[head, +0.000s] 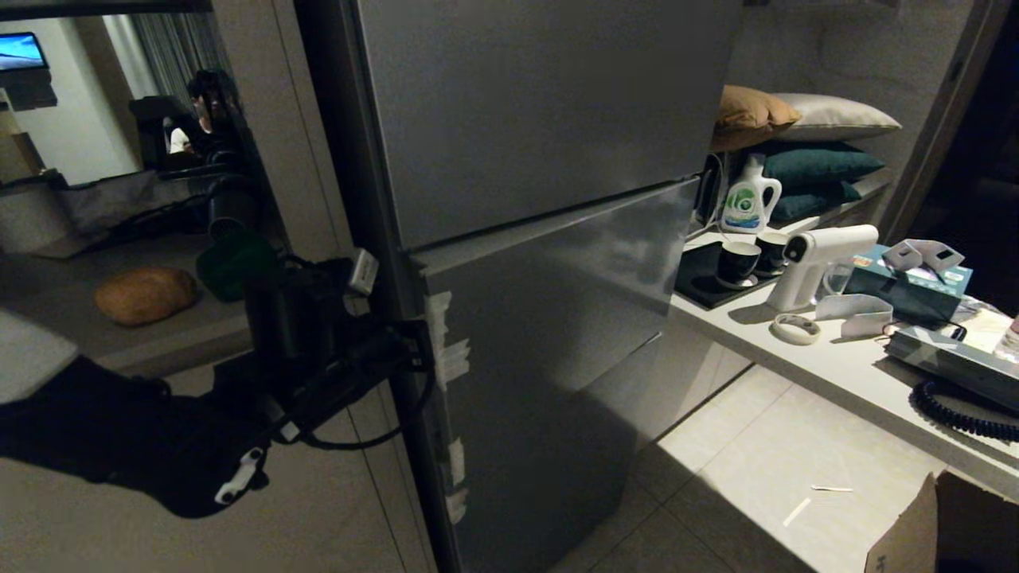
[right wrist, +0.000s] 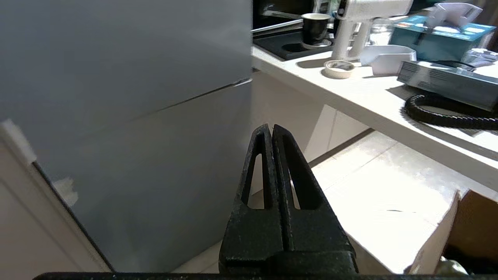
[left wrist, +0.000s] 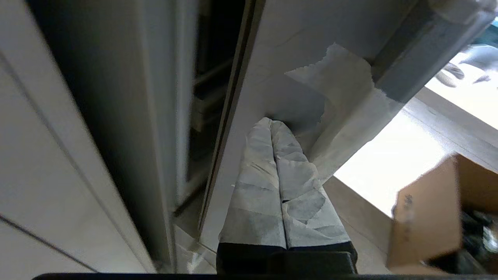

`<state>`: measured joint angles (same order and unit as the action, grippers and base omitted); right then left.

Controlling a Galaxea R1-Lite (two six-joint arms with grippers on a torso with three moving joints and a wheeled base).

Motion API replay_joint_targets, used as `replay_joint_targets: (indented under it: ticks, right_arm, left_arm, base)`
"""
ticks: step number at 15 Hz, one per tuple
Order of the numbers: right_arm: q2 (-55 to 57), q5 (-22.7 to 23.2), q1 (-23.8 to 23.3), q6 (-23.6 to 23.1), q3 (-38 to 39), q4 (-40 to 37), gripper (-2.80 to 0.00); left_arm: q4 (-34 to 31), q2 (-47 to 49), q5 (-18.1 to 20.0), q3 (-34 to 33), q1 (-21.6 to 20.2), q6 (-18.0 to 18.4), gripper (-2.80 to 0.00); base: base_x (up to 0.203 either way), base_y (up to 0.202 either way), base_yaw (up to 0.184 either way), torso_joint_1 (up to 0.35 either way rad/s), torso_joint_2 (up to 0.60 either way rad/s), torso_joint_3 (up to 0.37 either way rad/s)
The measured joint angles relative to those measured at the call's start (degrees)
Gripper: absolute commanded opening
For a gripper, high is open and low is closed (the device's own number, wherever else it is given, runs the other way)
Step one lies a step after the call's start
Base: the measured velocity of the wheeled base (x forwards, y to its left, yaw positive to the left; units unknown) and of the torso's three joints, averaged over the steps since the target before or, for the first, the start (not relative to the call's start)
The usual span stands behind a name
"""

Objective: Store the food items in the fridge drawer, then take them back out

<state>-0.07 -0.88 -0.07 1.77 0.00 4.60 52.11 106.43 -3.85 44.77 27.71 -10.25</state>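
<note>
The grey fridge (head: 549,334) stands with its doors nearly closed, and the fridge drawer is hidden behind them. My left gripper (head: 415,350) (left wrist: 271,122) is shut with nothing in it, its tape-wrapped fingertips pressed against the side edge of the middle door beside a strip of white tape (left wrist: 342,77). A dark gap (left wrist: 210,97) shows next to that door edge. The brown potato (head: 146,294) lies on a low ledge left of the fridge. The green pepper (head: 235,264) sits near it, partly behind my left arm. My right gripper (right wrist: 269,127) hangs shut and empty before the fridge front.
A white counter (head: 836,358) runs along the right with a detergent bottle (head: 748,203), cups (head: 739,261), a white spray gun (head: 820,263), a tape roll (head: 794,328) and a tissue box (head: 907,282). A cardboard box (head: 939,525) sits on the floor. A person (head: 199,119) is far back left.
</note>
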Motion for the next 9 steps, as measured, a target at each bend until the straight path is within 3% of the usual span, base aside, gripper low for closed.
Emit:
replay_joint_targets:
  ticks: [3,9]
  right_arm:
    - [0.0,0.0,0.0,0.0,0.0,0.0,-2.80]
    - [0.0,0.0,0.0,0.0,0.0,0.0,-2.80]
  left_arm:
    - [0.3,-1.4,2.3,-2.5,2.4,-0.1,-2.80]
    - [3.2,-8.0,9.5,-11.3,11.9,-1.2,-2.80]
  base:
    - [0.000,0.000,0.000,0.000,0.00,0.000]
    - [0.000,0.000,0.000,0.000,0.00,0.000]
